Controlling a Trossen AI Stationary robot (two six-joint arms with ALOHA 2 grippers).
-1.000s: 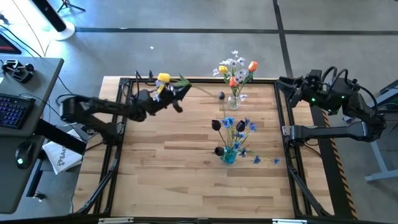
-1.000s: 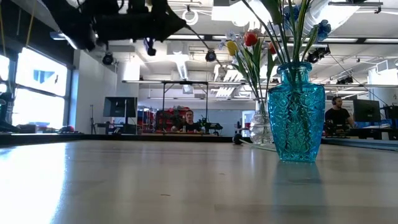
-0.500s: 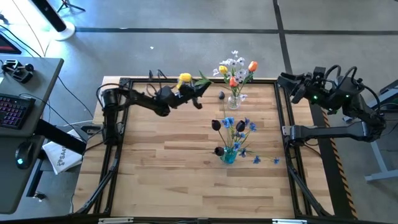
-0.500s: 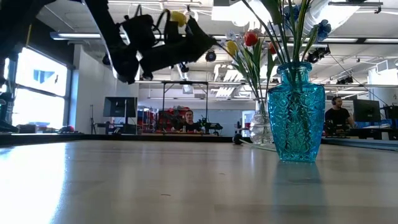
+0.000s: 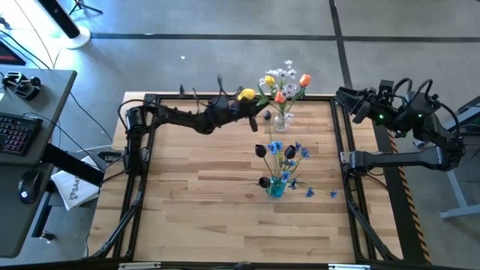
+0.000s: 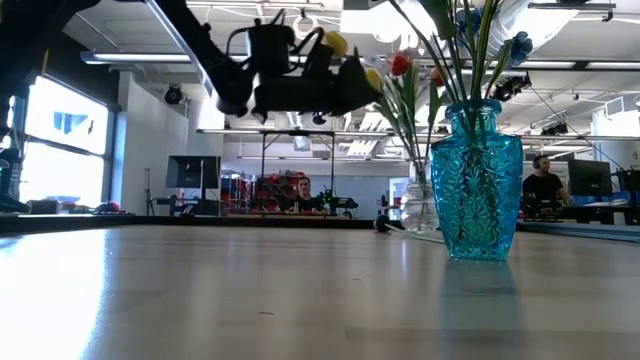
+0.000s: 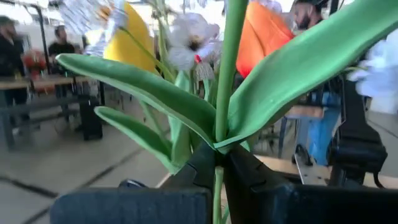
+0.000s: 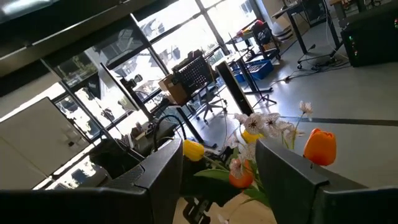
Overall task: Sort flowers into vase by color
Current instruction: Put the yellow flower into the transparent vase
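My left gripper is raised near the table's far edge, just left of the clear vase, and is shut on a yellow tulip. In the low view the tulip's head stands above the gripper. The clear vase holds white sprays, orange tulips and a yellow tulip. The blue vase in mid-table holds blue sprays and dark purple tulips. My right gripper waits open, raised over the far right corner. My left gripper pinches the yellow tulip's green stem between its two fingers, just below where the leaves branch off. The fingers come about level from the table's left and lie across the stem. The flower is lifted clear, with its head above the fingers.
A blue spray leans out to the right from the blue vase. A small dark flower head lies beside the clear vase. The wood on the left and near side of the table is bare. People sit in the room beyond.
My left arm has swung along the far edge toward the table's right, carrying the yellow tulip from the far left corner up to the clear vase. The right arm has barely moved.
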